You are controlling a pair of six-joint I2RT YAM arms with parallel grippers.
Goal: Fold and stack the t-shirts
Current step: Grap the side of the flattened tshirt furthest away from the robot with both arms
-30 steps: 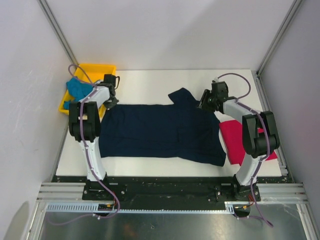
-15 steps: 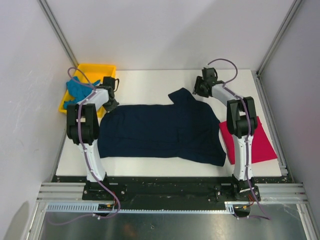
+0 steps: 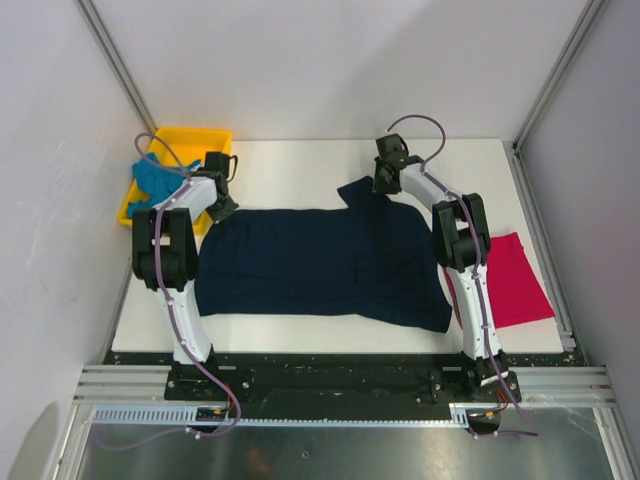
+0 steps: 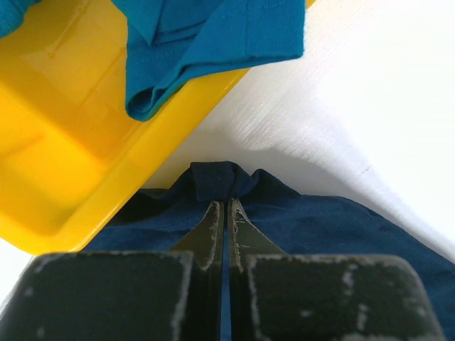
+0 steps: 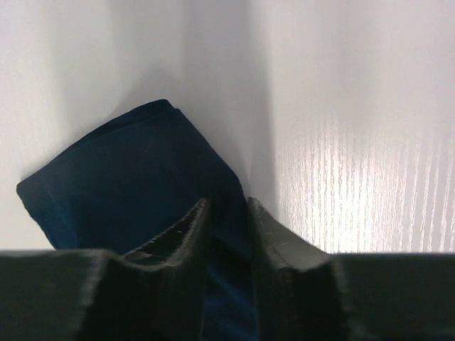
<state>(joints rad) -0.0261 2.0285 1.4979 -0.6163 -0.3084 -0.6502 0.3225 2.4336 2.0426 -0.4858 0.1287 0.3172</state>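
The navy t-shirt (image 3: 320,262) lay spread flat across the middle of the white worktop (image 3: 300,165), its near hem close to the arms' bases and one sleeve pointing toward the far side. To its right, near the worktop's right edge, the crimson-pink t-shirt (image 3: 515,285) lay flat, partly hidden behind the right arm; whether it touched the navy one could not be told.

At the navy shirt's far left corner the left gripper (image 4: 226,206) was closed, fingers pressed together, with a small raised fold of the navy cloth pinched at their tips. At the far sleeve the right gripper (image 5: 227,204) stood partly open, its two fingers set astride the navy cloth with a narrow gap between them filled by the fabric; the fingers did not visibly press on it.

Farther off, at the far left corner of the worktop, the yellow tray (image 4: 64,170) held the crumpled teal t-shirt (image 4: 206,32), part of which hung over the tray's rim just beyond the left gripper.
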